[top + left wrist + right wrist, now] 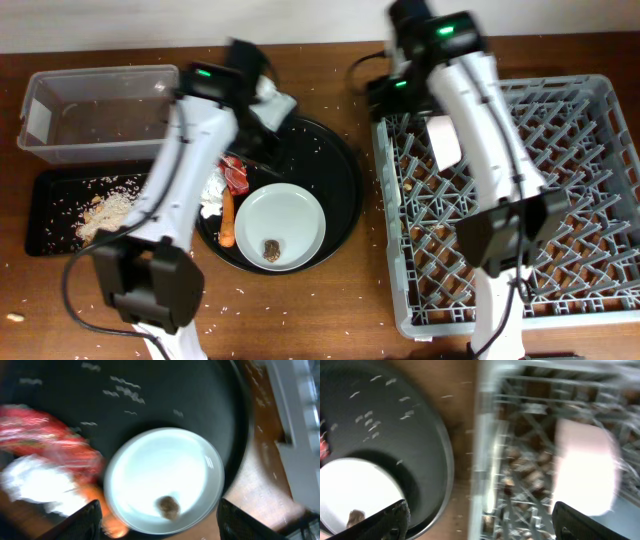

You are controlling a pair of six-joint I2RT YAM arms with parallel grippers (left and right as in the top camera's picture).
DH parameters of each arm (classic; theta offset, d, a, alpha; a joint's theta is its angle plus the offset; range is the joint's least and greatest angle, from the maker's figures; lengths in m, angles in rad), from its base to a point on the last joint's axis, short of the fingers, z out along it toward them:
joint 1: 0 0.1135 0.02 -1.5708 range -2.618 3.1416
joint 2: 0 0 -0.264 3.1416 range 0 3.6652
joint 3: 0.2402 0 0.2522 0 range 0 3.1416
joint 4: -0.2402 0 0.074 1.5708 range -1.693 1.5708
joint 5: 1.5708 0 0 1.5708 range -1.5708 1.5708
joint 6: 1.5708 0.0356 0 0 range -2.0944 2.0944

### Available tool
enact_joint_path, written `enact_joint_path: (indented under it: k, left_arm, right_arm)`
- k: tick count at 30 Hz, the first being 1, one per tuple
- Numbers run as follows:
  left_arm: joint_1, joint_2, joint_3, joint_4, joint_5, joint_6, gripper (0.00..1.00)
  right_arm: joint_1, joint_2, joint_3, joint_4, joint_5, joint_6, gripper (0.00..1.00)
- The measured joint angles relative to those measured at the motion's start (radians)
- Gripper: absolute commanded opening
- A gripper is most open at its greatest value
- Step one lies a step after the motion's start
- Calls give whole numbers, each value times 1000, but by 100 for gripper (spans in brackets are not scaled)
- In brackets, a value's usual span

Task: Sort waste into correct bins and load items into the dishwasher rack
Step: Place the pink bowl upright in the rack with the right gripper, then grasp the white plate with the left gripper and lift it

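Observation:
The pale grey plate (pixel 283 222) lies on the round black tray (pixel 335 170) with the small brown lump (pixel 271 247) on it. The red wrapper (pixel 235 175), white tissue (pixel 212 192) and orange carrot (pixel 228 218) lie left of the plate. My left gripper (pixel 272 132) hangs open and empty above the plate (pixel 165 470); the lump (pixel 169 506), wrapper (pixel 45 442) and tissue (pixel 35 482) show below it. My right gripper (pixel 392 95) is open and empty over the left edge of the dishwasher rack (pixel 520 200). A white rectangular board sits in the rack (pixel 520 450). The blue cup is not in view.
The clear tub (pixel 95 115) stands at the far left. In front of it, the shallow black tray (pixel 50 215) holds beige food scraps (pixel 108 212). Rice grains are scattered on the table and the round tray. A brown wooden strip separates tray and rack.

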Motion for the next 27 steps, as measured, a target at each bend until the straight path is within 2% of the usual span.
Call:
enact_joint_path:
  k: [2,3,6,8,14,15,20,21,24,25,27]
  left_arm:
    - [-129,4,-178,121,-17,-3,65]
    - [-163,11,-264,154,-45,-11,65]
    - [-163,16,-444,333,-80,-10,64]
    - [-163,16,-502,415,-83,-8,64]
    - [-93,81,-520,529,-147,25,65]
    - [-82,85,-518,556,-144,29,68]
    - [-34,99,-523,816,-191,47,72]
    - [-32,106,-495,787,-204,49,72]
    - [-76,126,-151,428,-169,42,72]
    - [-106,124,-119,399,-142,14,67]
    - [-204,142,-117,376,-103,-65,66]
  right_arm:
    - [-121,0,0,-15,-36,10,90]
    - [-136,0,1,-18,-49,9,90]
    - [-121,0,1,-19,-63,-10,90]
    - [-121,0,1,-23,-64,-13,90]
    - [-121,0,1,-10,-67,-13,90]
    - [-121,0,1,-11,-67,-13,90]
    - [-121,0,1,-8,-67,-13,90]
    - [-121,0,1,-8,-67,-13,90]
    - [-121,0,2,-7,-61,-18,91]
    - [-121,0,2,-7,-58,-19,90]
    - [-121,0,2,-11,-58,-21,91]
